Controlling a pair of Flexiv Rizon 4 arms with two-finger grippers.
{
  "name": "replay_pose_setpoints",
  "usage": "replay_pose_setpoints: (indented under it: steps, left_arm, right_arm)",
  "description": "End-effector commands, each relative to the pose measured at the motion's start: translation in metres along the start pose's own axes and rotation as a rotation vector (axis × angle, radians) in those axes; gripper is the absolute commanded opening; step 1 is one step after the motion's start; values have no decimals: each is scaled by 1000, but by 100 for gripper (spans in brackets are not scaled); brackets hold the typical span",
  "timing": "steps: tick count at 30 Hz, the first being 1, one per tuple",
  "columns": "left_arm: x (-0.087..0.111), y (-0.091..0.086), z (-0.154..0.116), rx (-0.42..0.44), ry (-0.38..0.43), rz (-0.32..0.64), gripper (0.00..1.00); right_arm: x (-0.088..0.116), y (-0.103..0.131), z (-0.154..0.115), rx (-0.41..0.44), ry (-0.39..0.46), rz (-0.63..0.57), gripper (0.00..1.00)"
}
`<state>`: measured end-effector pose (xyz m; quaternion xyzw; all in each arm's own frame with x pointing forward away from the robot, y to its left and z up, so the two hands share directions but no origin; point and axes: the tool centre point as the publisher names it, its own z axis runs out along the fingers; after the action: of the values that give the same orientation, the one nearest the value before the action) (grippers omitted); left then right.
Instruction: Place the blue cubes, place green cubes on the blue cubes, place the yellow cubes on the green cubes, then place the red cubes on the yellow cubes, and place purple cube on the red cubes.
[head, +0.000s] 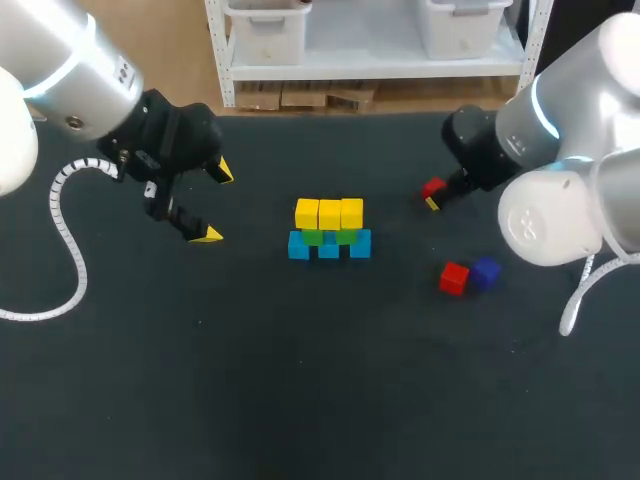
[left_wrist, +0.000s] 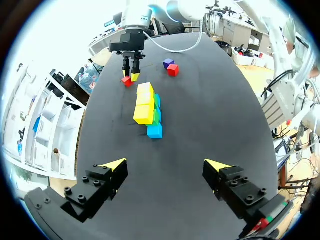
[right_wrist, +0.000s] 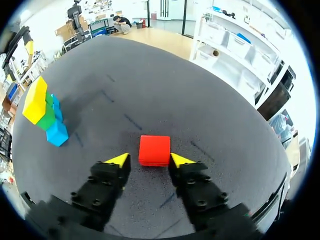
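Black worktop (head: 300, 390), middle: a row of blue cubes (head: 300, 246), green cubes (head: 313, 237) on them, three yellow cubes (head: 329, 213) on top. Right gripper (right_wrist: 150, 159) low toward the far right edge, fingers parted astride a red cube (right_wrist: 154, 149), not clamped. Second red cube (head: 454, 278) touches a purple cube (head: 485, 272) near the right edge. Left gripper (head: 215, 204) over the left side, wide open and empty

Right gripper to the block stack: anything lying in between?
Nothing. The head view shows bare table between the right gripper, which is around a red cube, and the stack. The right wrist view shows the same.
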<state>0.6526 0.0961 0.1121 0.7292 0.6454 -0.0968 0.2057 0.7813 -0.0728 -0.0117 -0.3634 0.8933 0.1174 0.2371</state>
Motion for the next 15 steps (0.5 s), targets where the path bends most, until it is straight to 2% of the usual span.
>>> replay_pose_setpoints:
  steps: [1, 10, 15]
  left_arm:
    - [1, 0, 0, 0, -4, 4, 100]
    - [1, 0, 0, 0, -4, 4, 100]
    - [1, 0, 0, 0, -4, 4, 100]
  right_arm:
    - [-1, 1, 0, 5, 1, -1, 0]
    - [0, 2, -9, 13, 3, -19, 0]
    - [-2, 6, -25, -8, -17, -37, 0]
